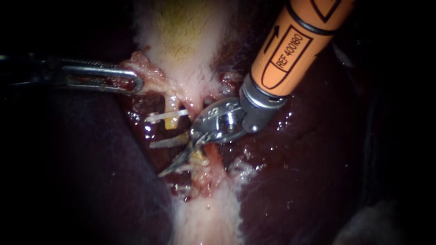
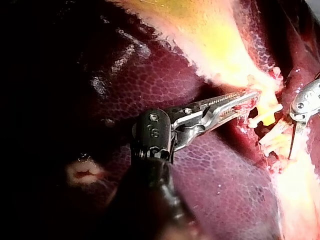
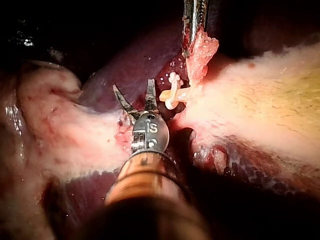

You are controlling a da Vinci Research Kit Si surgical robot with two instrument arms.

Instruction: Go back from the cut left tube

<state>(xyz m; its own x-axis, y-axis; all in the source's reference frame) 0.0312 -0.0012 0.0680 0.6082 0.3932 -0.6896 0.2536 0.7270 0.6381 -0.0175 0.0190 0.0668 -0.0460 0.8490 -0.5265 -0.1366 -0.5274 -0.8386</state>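
Observation:
My left instrument [image 1: 129, 80] comes in from the left, its jaws shut on a pink flap of tissue [image 3: 202, 50] at the gallbladder's [image 1: 181, 31] neck. My right instrument [image 1: 167, 170], with an orange shaft and curved blades, lies over the cut left tube. Its blades stand open in a narrow V [image 3: 133, 87]. The tube's upper stub [image 1: 171, 119] is yellow and carries a white clip [image 1: 165, 115]. A second clip [image 1: 168, 142] lies just beside the blades, and the lower stub [image 1: 200, 159] sits under them.
Dark red liver [image 1: 309, 172] lies on both sides of the pale band of tissue [image 1: 206, 218]. More clips [image 1: 181, 187] sit on the lower tissue below the blade tips. The right instrument's hinge [image 2: 306, 102] shows ahead of the left jaws.

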